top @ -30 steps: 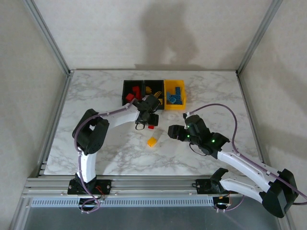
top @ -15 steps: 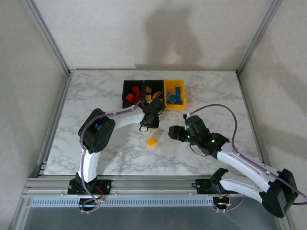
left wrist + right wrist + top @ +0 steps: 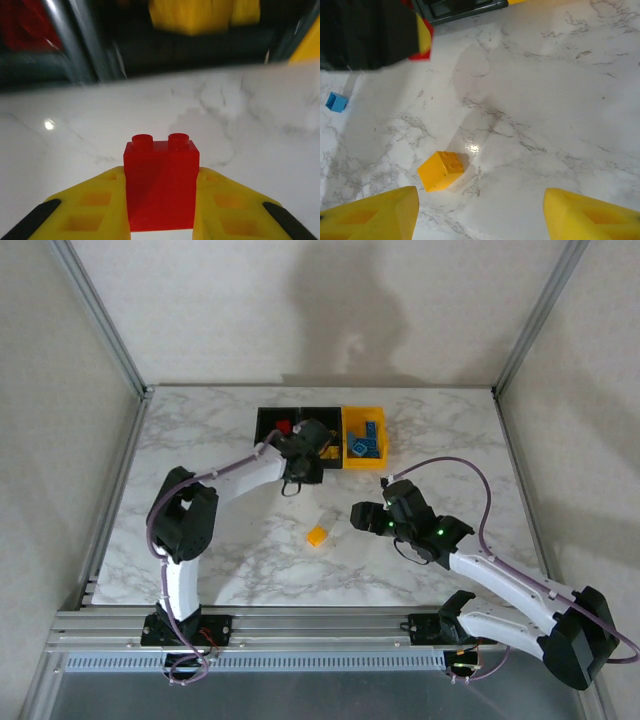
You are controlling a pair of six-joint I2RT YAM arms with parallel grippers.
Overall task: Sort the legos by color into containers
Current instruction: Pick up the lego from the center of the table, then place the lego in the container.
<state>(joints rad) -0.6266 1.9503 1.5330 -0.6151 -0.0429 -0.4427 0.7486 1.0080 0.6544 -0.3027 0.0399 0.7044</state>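
Counter first: marble, w/ containers in a row: black, black, yellow-orange. Reds in left-end black bin, yellows in mid bin, blues in yellow-orange end.

Left tool: clenched on red lego, pinched by its lower half, studs up, off the counter, just short of containers' front wall. From wrist view, lined up more w/ mid bin than w/ red bin.

Right tool: released, nothing betw. fingers, well to the near side of containers.

Yellow lego: loose on counter, near side of containers, just ahead of right tool and a bit left.

Could go wrong, prob.:
- Red dropped into mid bin among yellows, if let go w/o shifting toward containers' left end.
- Brick or fingers clipping containers' front wall if carried fwd too low; row shoved or brick knocked out.
- Bounce-out if released too high over containers.
- Yellow lego nudged away instead of gripped if right tool comes down off-centre.
- Arms crowding each other at containers if both head there at once.
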